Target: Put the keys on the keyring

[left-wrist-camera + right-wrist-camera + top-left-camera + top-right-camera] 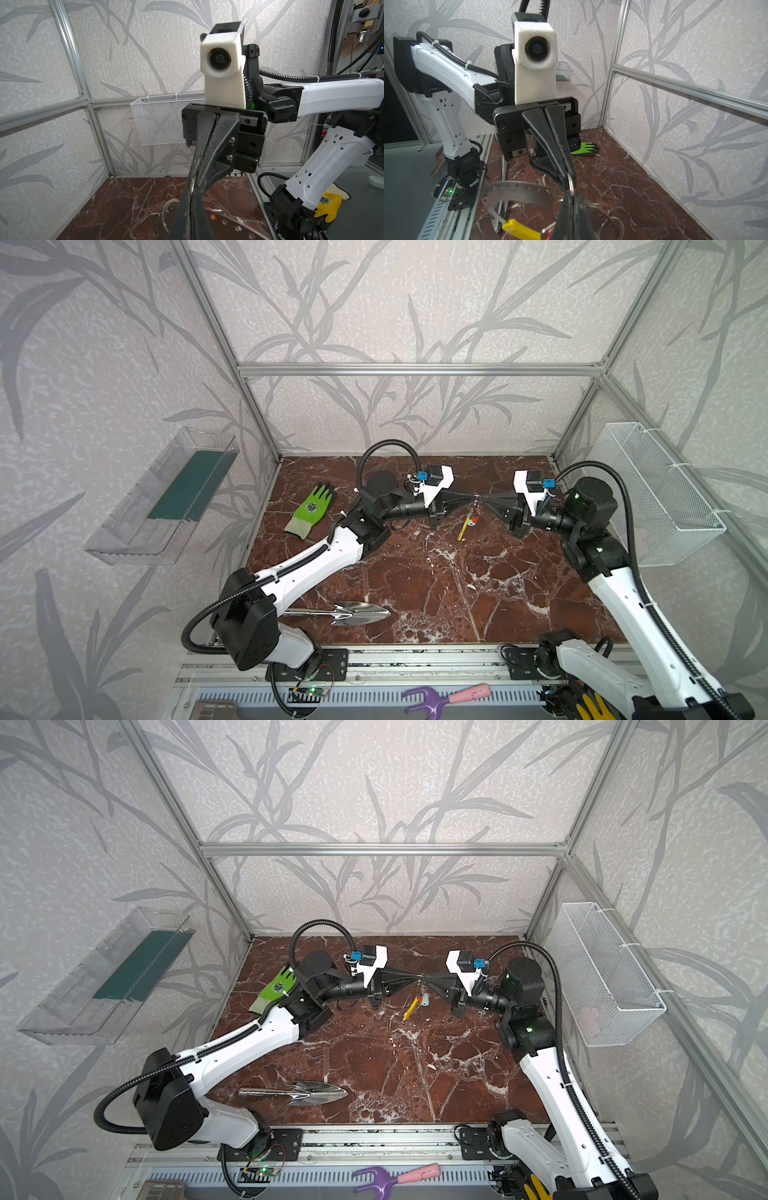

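While both arms reach level toward each other above the marble table (457, 593), we see the left gripper (470, 498) pointing in from 9 o'clock and the right gripper (483, 498) from 3 o'clock, with their tips meeting at about 1 o'clock from the table's middle. The left gripper's jaws are closed on the top of the keyring (512, 193). Its grey band with a row of holes hangs clear of the marble, the yellow segment (521, 229) at 7 o'clock below the pinch. The right gripper's jaws are pressed together at the same spot, but we cannot tell whether they pinch the band or a small split ring. The keys (421, 999) dangle at 6 o'clock under the tips, with the red tag (474, 520) and the mint tag (425, 1001) close together. Whether they are threaded on, we cannot tell. A green glove (311, 510) lies at 10 o'clock and a steel trowel (349, 612) at 7 o'clock.
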You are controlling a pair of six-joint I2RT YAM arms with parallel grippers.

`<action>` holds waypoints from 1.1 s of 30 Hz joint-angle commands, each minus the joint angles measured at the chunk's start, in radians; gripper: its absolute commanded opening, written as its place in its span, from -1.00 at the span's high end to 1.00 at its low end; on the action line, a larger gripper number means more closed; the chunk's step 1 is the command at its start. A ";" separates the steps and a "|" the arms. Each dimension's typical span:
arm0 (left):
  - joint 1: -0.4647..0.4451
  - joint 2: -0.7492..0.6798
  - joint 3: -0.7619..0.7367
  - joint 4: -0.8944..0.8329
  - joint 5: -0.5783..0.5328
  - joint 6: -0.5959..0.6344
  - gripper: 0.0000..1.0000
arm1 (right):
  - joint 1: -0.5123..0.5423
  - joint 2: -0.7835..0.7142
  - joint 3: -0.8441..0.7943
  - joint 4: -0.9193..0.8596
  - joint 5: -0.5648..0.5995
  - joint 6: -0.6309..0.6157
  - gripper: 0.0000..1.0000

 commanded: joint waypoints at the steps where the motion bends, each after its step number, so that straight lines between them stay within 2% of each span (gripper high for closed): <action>1: 0.000 0.000 0.020 0.014 0.020 0.004 1.00 | 0.006 -0.005 0.015 -0.011 -0.031 -0.009 0.97; 4: 0.001 -0.003 0.029 -0.047 0.011 0.048 1.00 | 0.006 -0.007 0.034 -0.085 -0.010 -0.054 1.00; 5: 0.000 -0.011 0.043 -0.125 0.008 0.104 0.97 | 0.006 -0.007 0.052 -0.144 0.004 -0.087 1.00; 8: 0.003 -0.024 0.175 -0.543 -0.016 0.391 0.65 | 0.007 0.002 0.123 -0.342 0.067 -0.197 1.00; 9: 0.003 -0.024 0.224 -0.658 -0.034 0.471 0.61 | 0.006 0.006 0.147 -0.408 0.090 -0.237 1.00; 13: -0.001 -0.020 0.320 -0.874 -0.096 0.633 0.53 | 0.007 0.035 0.237 -0.638 0.159 -0.354 1.00; 20: -0.055 0.023 0.406 -0.999 -0.204 0.760 0.49 | 0.045 0.071 0.307 -0.751 0.231 -0.400 1.00; 33: -0.089 0.055 0.423 -0.976 -0.223 0.754 0.51 | 0.087 0.088 0.321 -0.736 0.251 -0.391 1.00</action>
